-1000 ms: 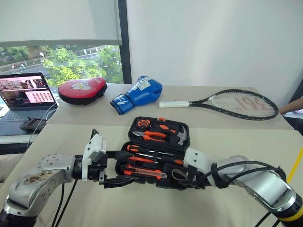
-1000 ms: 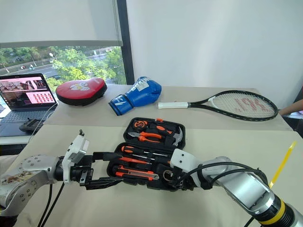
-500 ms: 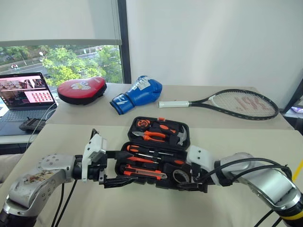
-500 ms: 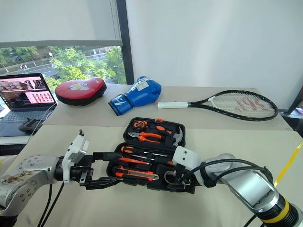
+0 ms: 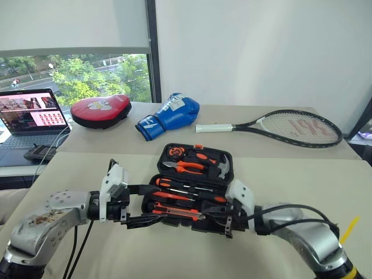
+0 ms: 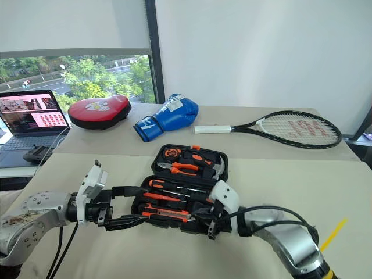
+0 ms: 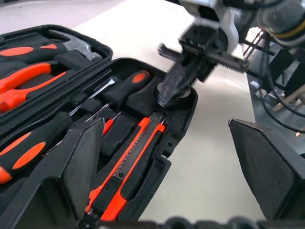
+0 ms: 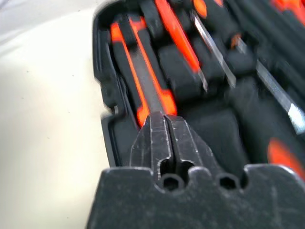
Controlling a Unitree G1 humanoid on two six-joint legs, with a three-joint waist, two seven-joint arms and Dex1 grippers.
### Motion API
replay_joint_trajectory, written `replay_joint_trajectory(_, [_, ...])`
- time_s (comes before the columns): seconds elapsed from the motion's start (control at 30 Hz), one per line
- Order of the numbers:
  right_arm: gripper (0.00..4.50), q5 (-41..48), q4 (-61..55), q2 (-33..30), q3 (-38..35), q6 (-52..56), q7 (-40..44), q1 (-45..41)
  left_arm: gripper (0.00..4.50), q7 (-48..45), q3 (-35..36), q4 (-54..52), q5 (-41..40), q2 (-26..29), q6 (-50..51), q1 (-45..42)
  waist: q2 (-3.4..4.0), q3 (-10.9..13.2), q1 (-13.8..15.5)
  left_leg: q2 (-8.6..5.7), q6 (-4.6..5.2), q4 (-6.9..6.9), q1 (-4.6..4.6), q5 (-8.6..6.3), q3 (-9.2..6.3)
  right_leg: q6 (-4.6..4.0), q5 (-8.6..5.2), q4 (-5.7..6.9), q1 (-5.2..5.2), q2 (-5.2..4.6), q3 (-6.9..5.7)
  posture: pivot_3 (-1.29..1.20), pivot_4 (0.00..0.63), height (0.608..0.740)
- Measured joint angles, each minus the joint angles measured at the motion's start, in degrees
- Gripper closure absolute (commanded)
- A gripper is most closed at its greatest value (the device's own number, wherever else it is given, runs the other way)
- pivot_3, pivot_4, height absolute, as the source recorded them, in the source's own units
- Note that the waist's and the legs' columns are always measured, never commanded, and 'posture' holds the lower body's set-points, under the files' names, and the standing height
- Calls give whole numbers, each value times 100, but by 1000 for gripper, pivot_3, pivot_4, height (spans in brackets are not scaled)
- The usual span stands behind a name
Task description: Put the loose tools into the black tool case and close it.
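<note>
Lying open on the desk (image 5: 290, 174), the case (image 5: 192, 192) holds the knife (image 7: 128, 167) along its near edge and two screwdrivers (image 5: 174, 185) above it. Pliers (image 5: 186, 165) and hammer (image 5: 222, 165) sit in the raised lid. The left tool (image 5: 142, 204), spread wide, hangs at the case's left end. The right tool (image 7: 174, 86), pinched shut with nothing between its fingers, has its tips in the case's right corner, near the knife's end.
</note>
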Motion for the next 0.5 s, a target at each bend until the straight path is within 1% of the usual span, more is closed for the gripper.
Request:
replay_joint_trajectory(0.2, [4476,-186,99,20,12,-702,74,405,0,36,1,-3,0,1,1,-5,0,0,8,4,26,-1,31,-16,-3,-1,-1,1,28,3,-2,0,150,740])
replay_joint_trajectory(0.33, [4476,-134,253,294,-141,-992,54,630,0,133,-10,40,-5,-54,34,-223,-1,-1,26,4,25,-1,37,-15,-5,-2,0,1,33,3,-2,0,150,740])
replay_joint_trajectory(0.4, [4476,68,253,580,-278,-974,-77,725,0,286,-9,136,-41,-180,116,-393,-1,0,12,5,21,-1,33,-13,-5,-6,4,4,27,5,1,0,150,740])
replay_joint_trajectory(0.43, [4476,321,165,687,-431,-853,-142,730,0,414,-10,223,-108,-284,229,-513,2,2,6,4,18,-1,29,-11,-4,-8,7,7,20,6,5,0,150,740])
replay_joint_trajectory(0.5, [4476,688,-133,691,-734,-711,-201,699,0,578,-9,334,-186,-389,330,-653,9,6,-1,6,15,-2,29,-9,-6,-7,8,8,19,8,6,0,150,740])
